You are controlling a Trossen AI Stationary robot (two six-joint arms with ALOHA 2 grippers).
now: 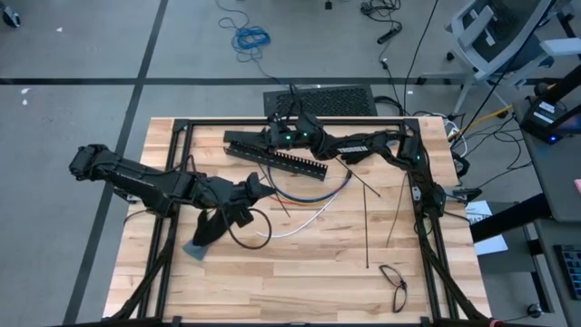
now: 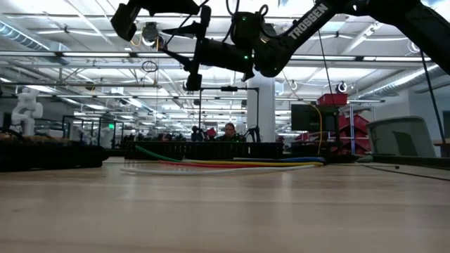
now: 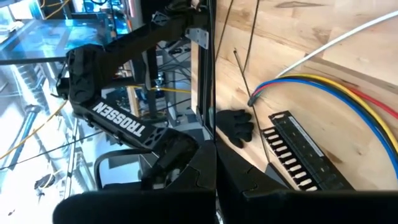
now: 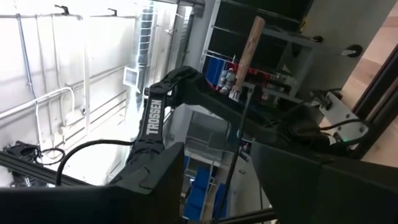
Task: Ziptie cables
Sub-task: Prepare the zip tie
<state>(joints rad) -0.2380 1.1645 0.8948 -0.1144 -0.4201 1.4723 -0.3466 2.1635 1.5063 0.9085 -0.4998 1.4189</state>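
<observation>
The right gripper (image 1: 277, 134) is seen in the high view at the far side of the table (image 1: 300, 272), raised above the long black slotted bar (image 1: 275, 155); whether its fingers grip anything cannot be told from above. The left gripper (image 1: 259, 188) is found at the table's middle left, shut, just beside the cables (image 1: 313, 194), which curve in blue, red, yellow and white arcs from the slotted bar toward the table's centre. A black cable loop (image 1: 250, 232) lies near the left arm, over a dark cloth (image 1: 205, 229). Thin black strips (image 1: 367, 227) lie on the right half, and a pair of glasses (image 1: 394, 282) rests near the front right corner.

In the low view, the right gripper (image 2: 195, 53) is shown hanging well above the table top, with a thin strip running down from between its fingers. The coloured cables (image 2: 232, 164) are laid flat on the wood in front of the slotted bar (image 2: 204, 150).

In the left wrist view, the blue, yellow and red cables (image 3: 336, 93) are seen sweeping past the end of the slotted bar (image 3: 298, 155), with a white cable (image 3: 336, 40) beside them; a black glove-like object (image 3: 235, 124) lies near the table edge. The left gripper's own fingers are closed together, with a thin dark strip held between them.

In the right wrist view, the right gripper (image 4: 217, 168) is partly open, and a thin dark strip (image 4: 236, 143) passes between its fingers; whether it is clamped cannot be told.
</observation>
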